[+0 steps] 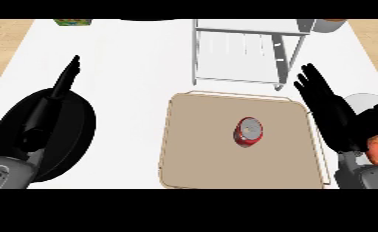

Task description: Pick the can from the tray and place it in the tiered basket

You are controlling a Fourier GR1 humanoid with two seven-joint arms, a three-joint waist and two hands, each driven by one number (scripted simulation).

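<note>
A red can (249, 131) with a silver top stands upright near the middle of a tan tray (199, 166). Behind the tray rises the white wire tiered basket (244, 51). My right hand (336, 113) is open at the tray's right edge, fingers straight and pointing away, a short way right of the can and not touching it. My left hand (52, 106) is open at the far left, fingers up, resting over a black plate.
A black plate (70, 141) lies at the left under my left forearm. A green item (72, 22) sits at the far left back edge. A round white object (363, 103) shows at the right edge behind my right hand.
</note>
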